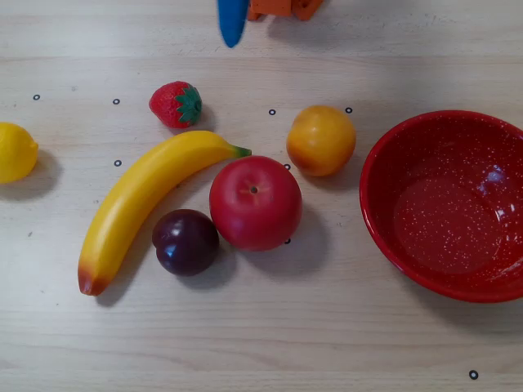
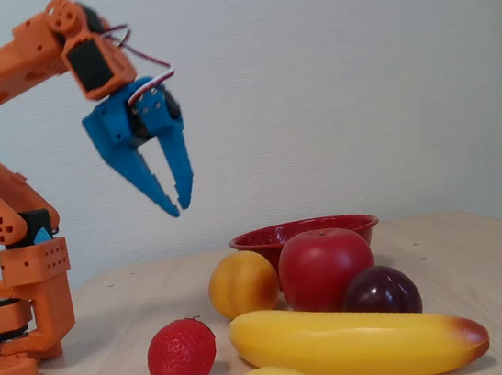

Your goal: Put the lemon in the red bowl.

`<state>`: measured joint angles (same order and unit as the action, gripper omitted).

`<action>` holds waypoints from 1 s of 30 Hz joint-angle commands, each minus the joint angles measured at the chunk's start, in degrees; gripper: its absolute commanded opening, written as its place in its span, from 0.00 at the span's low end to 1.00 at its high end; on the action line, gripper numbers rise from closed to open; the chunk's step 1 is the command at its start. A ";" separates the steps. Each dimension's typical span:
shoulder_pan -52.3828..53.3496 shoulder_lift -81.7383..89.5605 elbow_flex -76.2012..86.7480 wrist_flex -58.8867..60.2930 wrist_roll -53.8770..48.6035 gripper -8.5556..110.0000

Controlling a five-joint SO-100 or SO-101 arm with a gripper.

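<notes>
Hanging high at the upper left of the fixed view, the jaws (image 2: 179,206) point down, slightly parted and holding nothing, well above the counter (image 1: 270,343); that height looks meant to clear the fruit. The lemon (image 1: 16,152) sits alone at the far left edge of the overhead view, well apart from the red bowl (image 1: 384,237) at the right, with the banana (image 1: 139,204) and apple (image 1: 255,202) between them
</notes>
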<state>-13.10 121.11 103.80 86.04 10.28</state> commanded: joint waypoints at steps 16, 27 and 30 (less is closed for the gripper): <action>-23.64 -30.06 -35.51 9.67 22.24 0.07; -32.87 -47.90 -54.14 11.34 31.11 0.09; -34.45 -51.33 -58.18 11.87 31.99 0.14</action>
<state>-45.44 67.32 51.94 96.68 39.90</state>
